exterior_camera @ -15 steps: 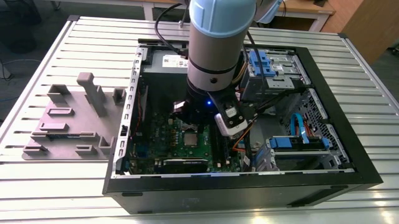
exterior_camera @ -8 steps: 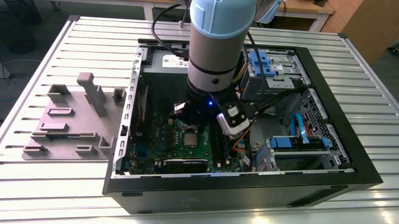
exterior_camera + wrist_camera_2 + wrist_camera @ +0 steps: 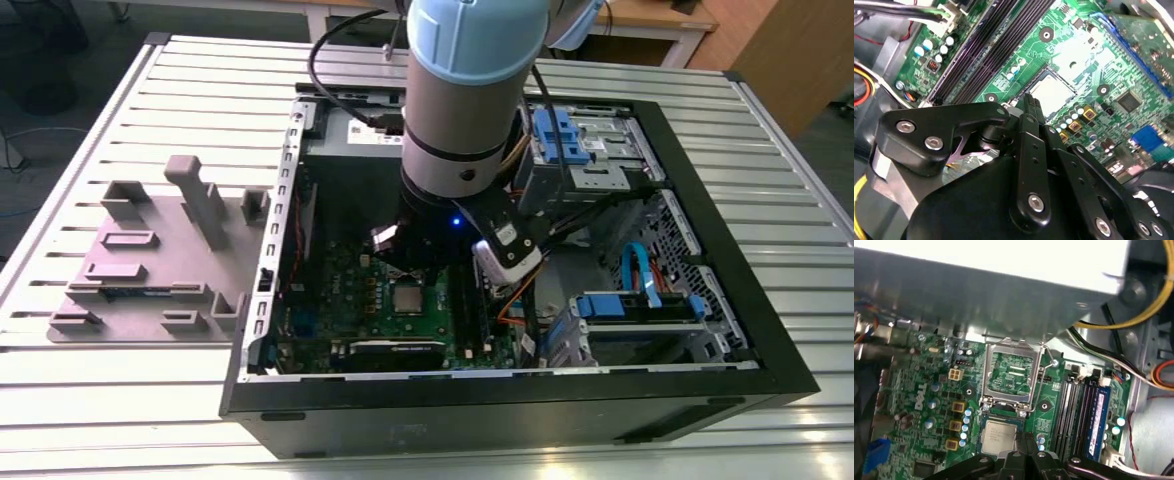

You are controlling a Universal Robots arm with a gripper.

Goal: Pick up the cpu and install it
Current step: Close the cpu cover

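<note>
The cpu lies flat in its socket on the green motherboard, inside the open computer case. Both wrist views show its dull silver top, at cpu and cpu. The socket's metal frame lid stands flipped open beside it, with its wire lever raised. My gripper hangs just above the board at the cpu's edge. Its fingers are pressed together with nothing between them, as at gripper. The arm reaches down into the case.
A grey holder tray sits on the slatted table at the exterior view's left. Memory slots run beside the socket. A large grey box overhangs the board. Cables and blue drive cages crowd the case.
</note>
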